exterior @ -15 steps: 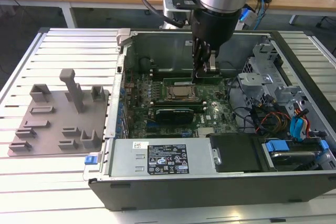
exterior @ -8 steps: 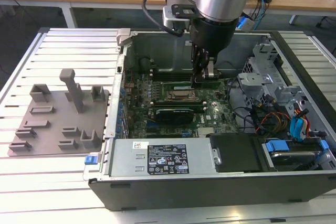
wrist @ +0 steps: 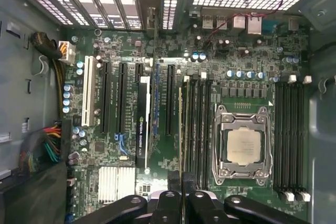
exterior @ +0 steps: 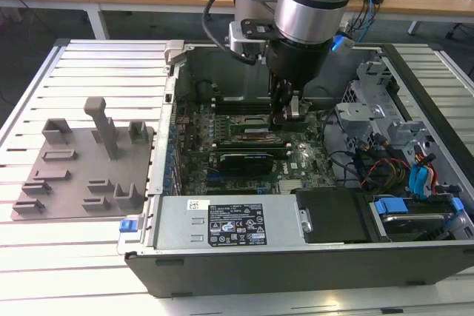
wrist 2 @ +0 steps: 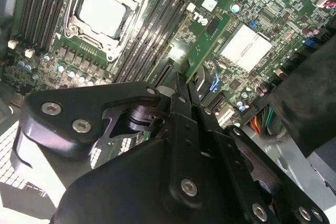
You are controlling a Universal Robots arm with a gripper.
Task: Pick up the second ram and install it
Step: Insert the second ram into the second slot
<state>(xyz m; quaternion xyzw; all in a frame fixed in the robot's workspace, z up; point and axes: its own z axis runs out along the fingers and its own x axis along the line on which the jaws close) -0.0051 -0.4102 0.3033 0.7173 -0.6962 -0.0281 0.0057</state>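
My gripper [exterior: 286, 116] hangs inside the open computer case [exterior: 170, 94], over the motherboard [exterior: 289, 164]. Its fingers are shut on the second ram [wrist 2: 206, 43], a narrow green stick reaching away from the fingertips. In the first wrist view the ram [wrist: 181, 129] appears edge-on, lined up with the bank of black memory slots [wrist: 198, 129] beside the silver processor [wrist: 244, 146]. I cannot tell whether it touches a slot. The gripper [wrist: 181, 196] and the gripper [wrist 2: 181, 80] sit directly over that bank.
A grey fixture plate [exterior: 81, 175] with upright blocks lies outside the case on the exterior view's left. Inside, a black expansion card [wrist: 144, 124], the power supply [exterior: 229, 223], drive bays and cable bundles [exterior: 400, 168] crowd the board. More slots [wrist: 289, 140] flank the processor.
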